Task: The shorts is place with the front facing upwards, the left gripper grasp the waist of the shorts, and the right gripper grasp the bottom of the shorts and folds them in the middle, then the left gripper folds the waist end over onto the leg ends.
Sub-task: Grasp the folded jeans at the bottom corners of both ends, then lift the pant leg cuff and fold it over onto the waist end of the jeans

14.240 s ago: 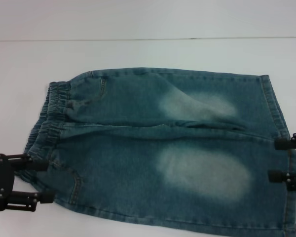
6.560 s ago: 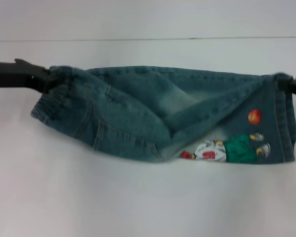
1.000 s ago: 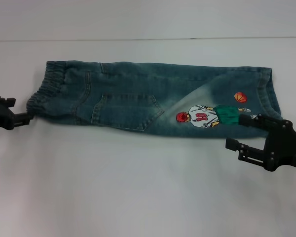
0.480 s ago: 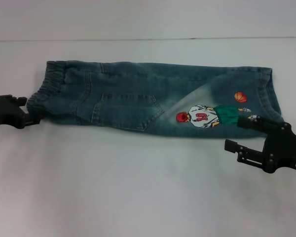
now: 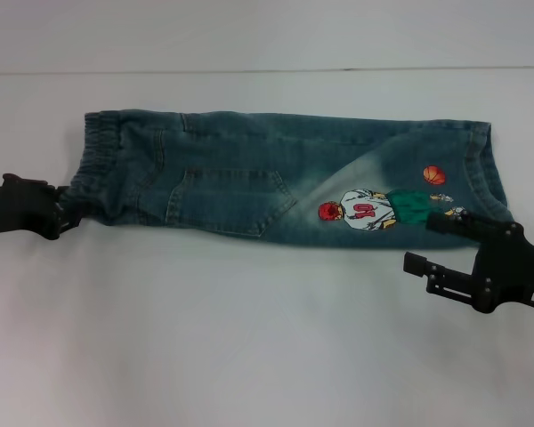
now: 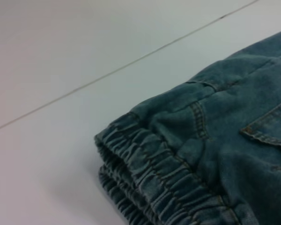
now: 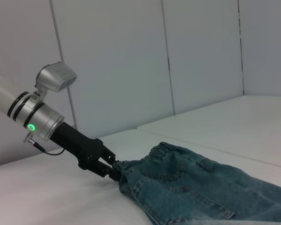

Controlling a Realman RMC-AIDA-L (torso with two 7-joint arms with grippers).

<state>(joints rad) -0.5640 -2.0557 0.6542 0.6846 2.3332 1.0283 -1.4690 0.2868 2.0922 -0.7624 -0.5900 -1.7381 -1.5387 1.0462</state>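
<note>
The blue denim shorts (image 5: pixel 249 178) lie folded lengthwise in a long strip across the white table. The elastic waist (image 5: pixel 93 165) is at the left, and the leg ends (image 5: pixel 481 169), with a cartoon basketball-player print (image 5: pixel 365 210), are at the right. My left gripper (image 5: pixel 68 212) is at the near corner of the waist. In the right wrist view its fingers (image 7: pixel 108 165) are closing on the waistband (image 7: pixel 131 171). The left wrist view shows the gathered waist (image 6: pixel 150 183) close up. My right gripper (image 5: pixel 418 240) stands open just in front of the leg ends, with its upper finger over the hem.
A white table (image 5: pixel 249 338) carries the shorts, with bare surface in front of them and behind. A seam line (image 5: pixel 249 70) crosses the table at the back. In the right wrist view, white wall panels (image 7: pixel 201 56) stand behind the table.
My left gripper has slid right over the last second until it meets the corner of the waist. The right gripper has barely moved. The shorts were spread wide earlier and now lie folded lengthwise.
</note>
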